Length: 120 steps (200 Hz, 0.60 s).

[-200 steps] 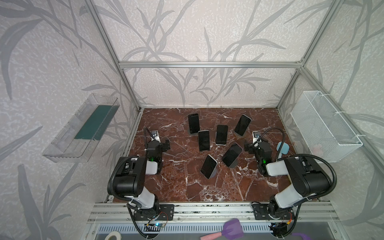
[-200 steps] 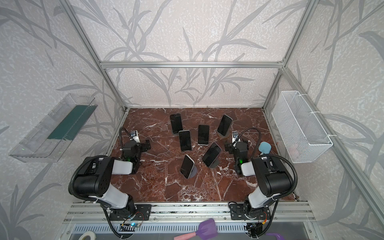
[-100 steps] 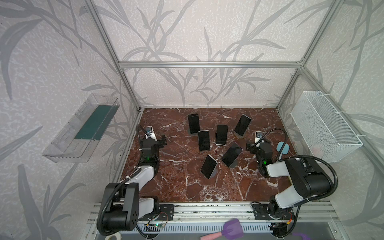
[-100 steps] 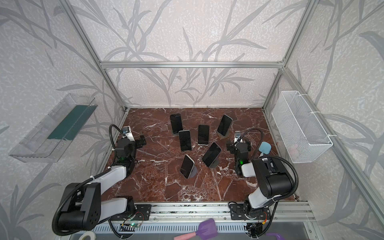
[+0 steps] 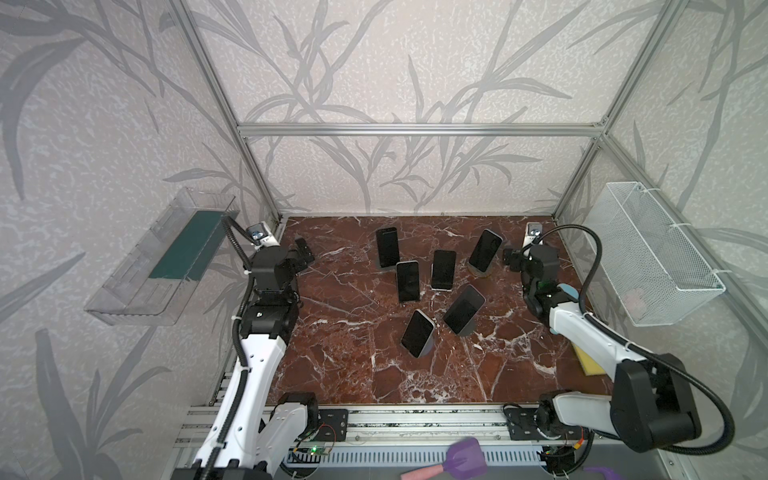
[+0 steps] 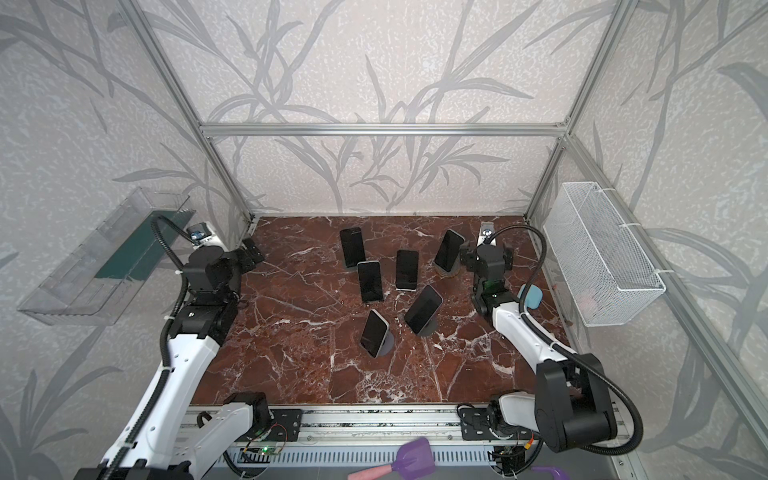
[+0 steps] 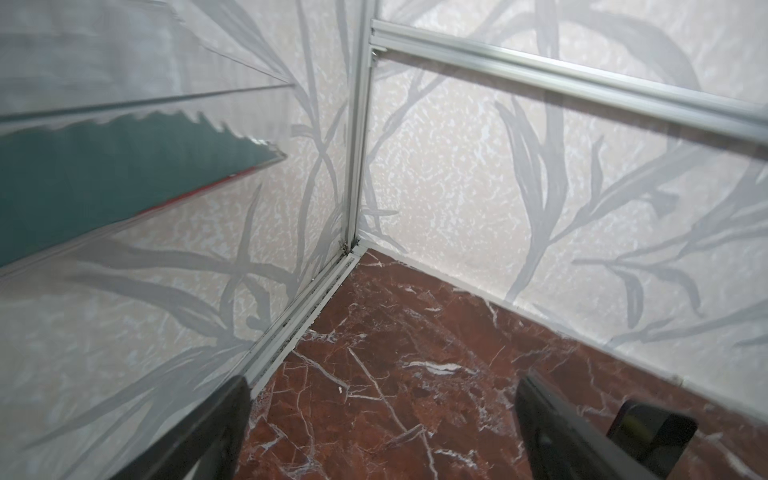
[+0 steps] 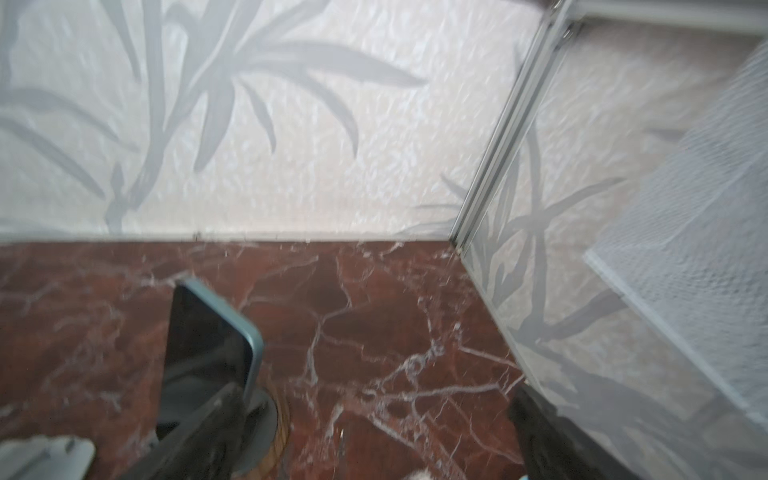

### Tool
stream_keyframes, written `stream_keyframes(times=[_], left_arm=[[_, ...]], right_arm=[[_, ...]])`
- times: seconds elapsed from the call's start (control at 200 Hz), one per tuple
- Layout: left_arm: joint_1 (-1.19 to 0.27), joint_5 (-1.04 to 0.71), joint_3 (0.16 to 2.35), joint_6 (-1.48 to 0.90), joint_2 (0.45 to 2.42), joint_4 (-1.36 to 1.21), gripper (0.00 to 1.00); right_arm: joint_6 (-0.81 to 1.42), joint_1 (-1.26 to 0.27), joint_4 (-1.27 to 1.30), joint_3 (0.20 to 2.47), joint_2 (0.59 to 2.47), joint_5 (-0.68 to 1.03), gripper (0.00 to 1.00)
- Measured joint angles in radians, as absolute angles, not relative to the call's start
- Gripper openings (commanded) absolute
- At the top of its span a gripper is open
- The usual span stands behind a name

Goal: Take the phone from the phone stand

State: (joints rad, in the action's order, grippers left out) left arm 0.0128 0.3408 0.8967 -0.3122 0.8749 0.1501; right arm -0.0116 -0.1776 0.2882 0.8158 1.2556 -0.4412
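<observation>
right end effector (image 8: 374, 432) just slid up beside the phone (image 8: 203, 345) on its phone stand (image 8: 259, 419), released like the left end effector (image 7: 382, 432), nothing grabbed yet

Aluminium framing (image 5: 415, 129) is holding leaf-patterned panels (image 5: 374, 62) around a marble-look tabletop (image 5: 353, 374), and a left arm (image 5: 257, 361) and right arm (image 5: 582, 332) are sitting on a rail (image 5: 415, 419) at its front edge: a robotics lab cell.

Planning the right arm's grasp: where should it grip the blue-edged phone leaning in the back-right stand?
Probably the upper half of the phone, jaws across its long edges, from above: it leans tilted, lower end seated in the stand.
</observation>
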Motion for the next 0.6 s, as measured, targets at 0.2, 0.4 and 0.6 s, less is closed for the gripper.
stream_keyframes(times=[0.2,0.4,0.6], left_arm=[[0.04,0.264,0.896,-0.422,0.769,0.215,0.99],[0.04,0.048,0.904,-0.465,0.764,0.303,0.92],[0.028,-0.144,0.824,-0.497,0.679,0.373,0.92]], right_arm=[[0.205,-0.15,0.094,0.839,1.058,-0.462,0.99],[0.373,-0.053,-0.028,0.759,0.915,-0.267,0.9],[0.371,-0.055,-0.161,0.759,0.772,-0.125,0.86]])
